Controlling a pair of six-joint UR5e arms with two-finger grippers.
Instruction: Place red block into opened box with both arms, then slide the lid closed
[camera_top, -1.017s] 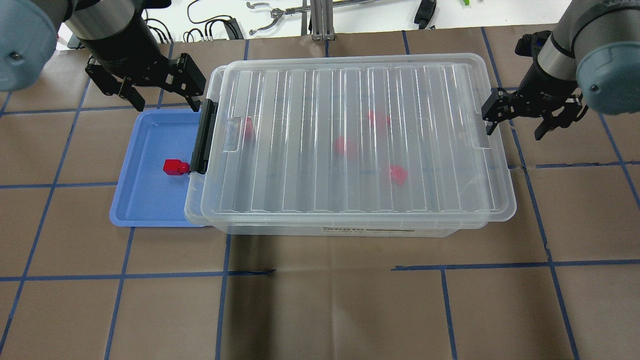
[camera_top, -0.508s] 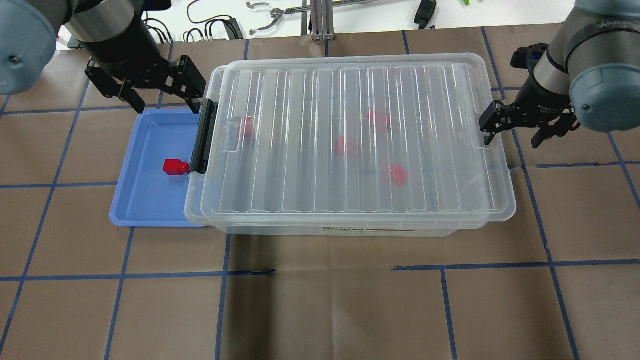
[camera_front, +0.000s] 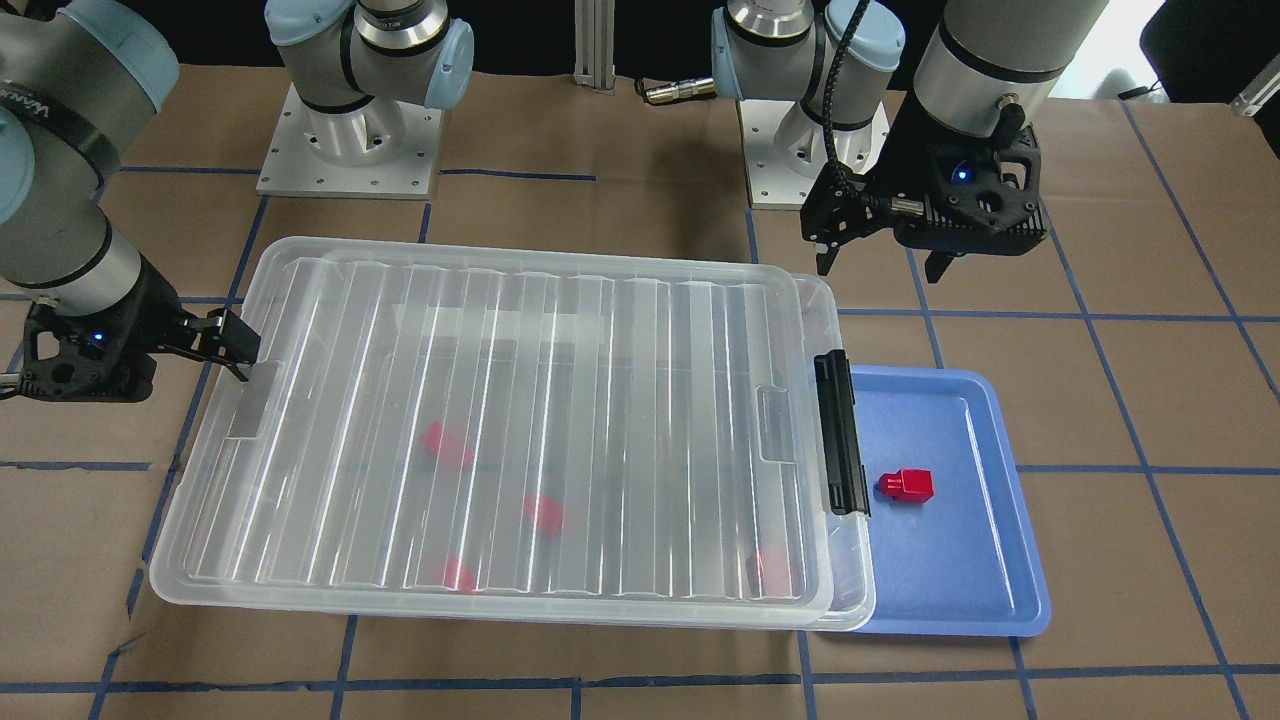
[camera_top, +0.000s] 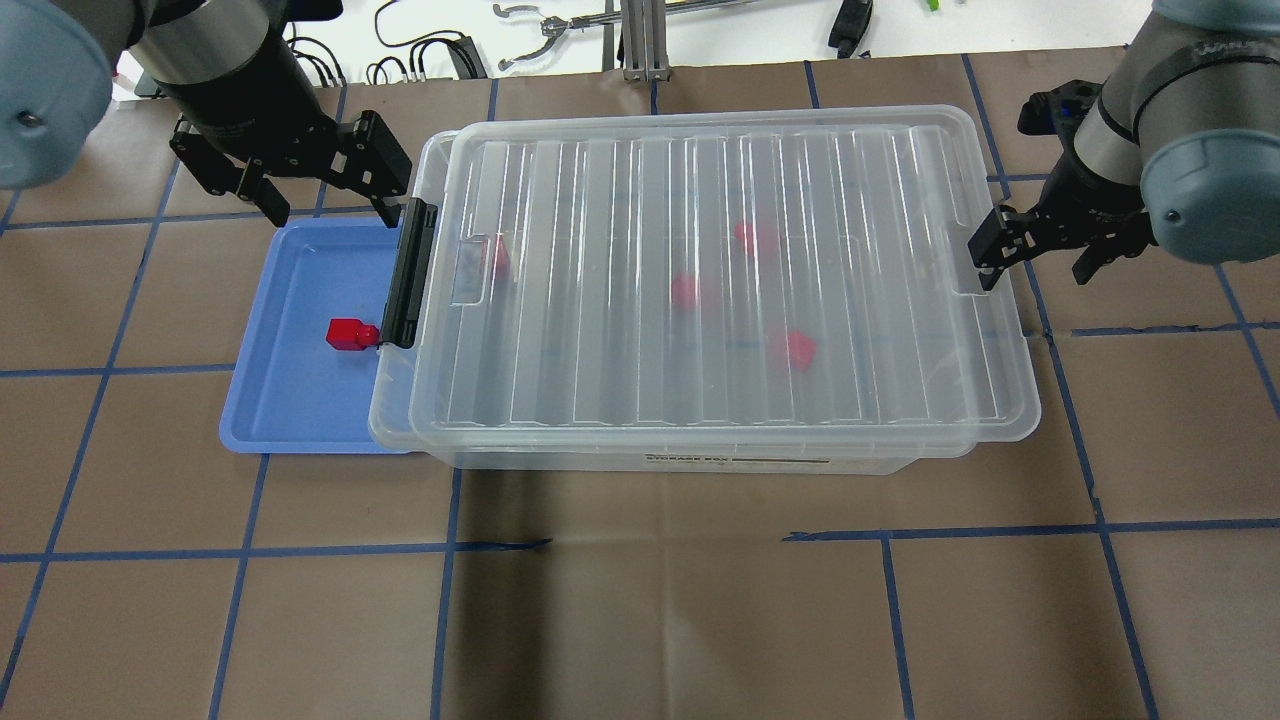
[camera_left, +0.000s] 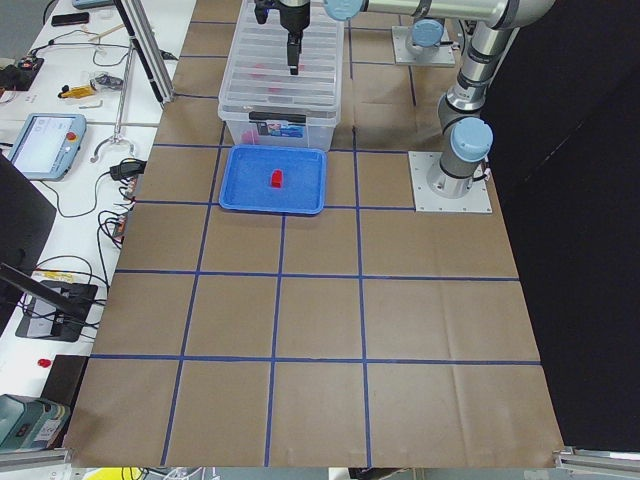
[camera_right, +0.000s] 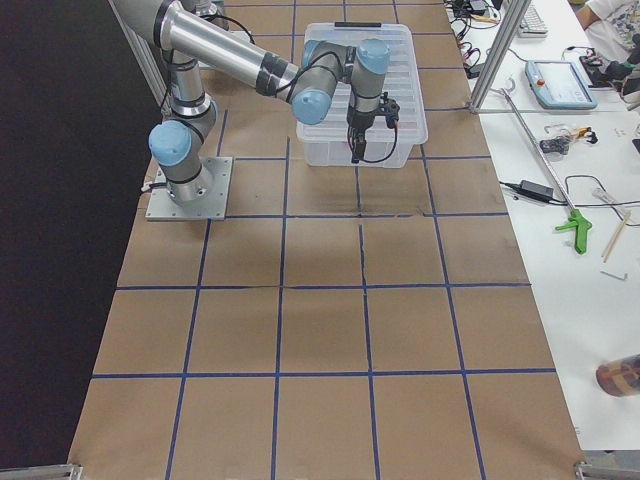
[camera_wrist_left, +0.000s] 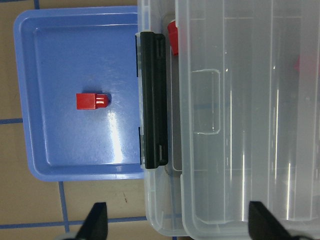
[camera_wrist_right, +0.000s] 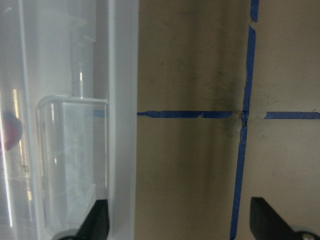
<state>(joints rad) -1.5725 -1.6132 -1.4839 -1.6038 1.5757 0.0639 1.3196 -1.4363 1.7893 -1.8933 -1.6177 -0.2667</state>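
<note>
The clear box (camera_top: 560, 460) lies across the table with the ribbed lid (camera_top: 860, 300) on top, set a little to the right, so a narrow strip by the black latch (camera_top: 408, 272) is uncovered. Several red blocks (camera_top: 685, 290) show blurred through the lid. Another red block (camera_top: 350, 334) lies on the blue tray (camera_top: 290, 400). My left gripper (camera_top: 330, 205) hangs open above the tray's far edge beside the latch. My right gripper (camera_top: 1035, 272) is open at the lid's right end, one finger (camera_wrist_right: 97, 220) over the tab recess (camera_wrist_right: 70, 165).
The blue tray (camera_front: 960, 570) butts against the box's latch end. Brown paper with blue tape lines (camera_top: 660, 540) covers the table. Cables and tools lie on the white bench (camera_top: 560, 40) beyond the far edge. Both arm bases (camera_front: 350, 140) stand behind the box.
The lid has shifted slightly to the right. My right gripper moved nearer and then right along with the lid's end. The left gripper barely moved.
</note>
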